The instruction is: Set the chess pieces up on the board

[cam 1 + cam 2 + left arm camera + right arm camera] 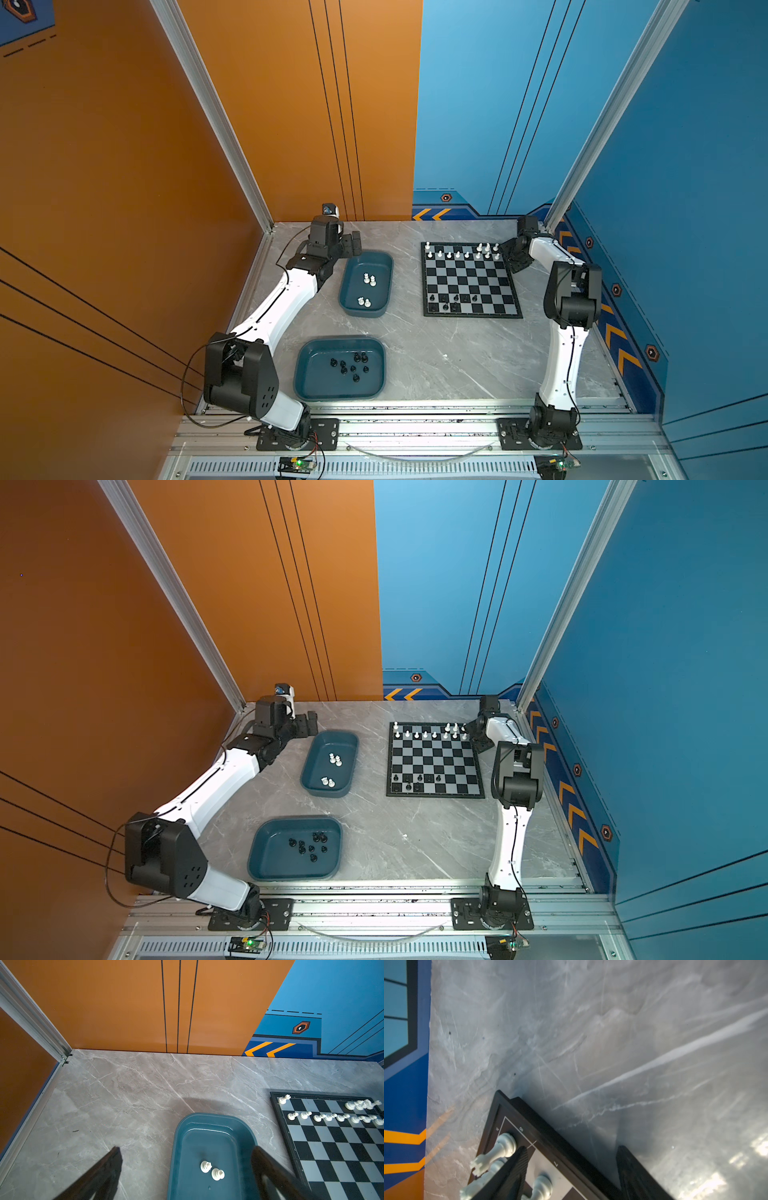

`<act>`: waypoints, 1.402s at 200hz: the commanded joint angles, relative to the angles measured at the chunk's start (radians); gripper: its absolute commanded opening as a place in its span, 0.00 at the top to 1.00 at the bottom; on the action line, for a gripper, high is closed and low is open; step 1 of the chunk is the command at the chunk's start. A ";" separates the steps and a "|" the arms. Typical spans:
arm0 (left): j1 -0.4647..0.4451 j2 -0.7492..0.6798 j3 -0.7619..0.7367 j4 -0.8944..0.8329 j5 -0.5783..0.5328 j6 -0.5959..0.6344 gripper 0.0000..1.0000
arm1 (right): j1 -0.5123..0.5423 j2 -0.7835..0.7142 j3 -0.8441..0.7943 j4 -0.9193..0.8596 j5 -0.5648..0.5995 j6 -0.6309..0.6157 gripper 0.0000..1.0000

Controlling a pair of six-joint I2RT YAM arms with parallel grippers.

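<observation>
The board (pixel 471 286) (pixel 436 766) lies at the far right of the table. White chess pieces (pixel 458 254) fill much of its two far rows, and several black ones (pixel 456 298) stand at its near left. My left gripper (pixel 354 245) (pixel 186 1148) hangs open over the far end of the far teal tray (pixel 207 1122), empty. My right gripper (pixel 512 254) (pixel 572 1147) is open and low over the board's far right corner (pixel 508 1103). A white pawn (pixel 542 1186) stands between its fingers, untouched, and a white rook (pixel 501 1150) just outside one finger.
The far teal tray (pixel 376 264) holds several loose white pieces (pixel 369 280). The near teal tray (pixel 318 384) holds several black pieces (pixel 352 366). Walls close the table at the back and both sides, near my right arm (pixel 571 299).
</observation>
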 commanded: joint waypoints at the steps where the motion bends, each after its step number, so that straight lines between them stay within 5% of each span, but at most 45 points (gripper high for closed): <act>1: 0.017 -0.054 -0.039 0.021 0.028 -0.007 0.02 | 0.042 0.031 -0.075 -0.095 -0.059 0.034 0.30; 142: 0.061 -0.210 -0.143 0.002 0.075 -0.001 0.02 | 0.075 -0.095 -0.228 -0.030 -0.049 0.025 0.29; 223: 0.033 -0.133 -0.085 0.036 0.083 -0.027 0.02 | -0.009 -0.183 -0.252 -0.053 -0.074 -0.031 0.28; 280: -0.017 -0.010 0.032 0.042 0.054 -0.023 0.02 | -0.055 -0.080 -0.085 -0.090 -0.097 -0.048 0.27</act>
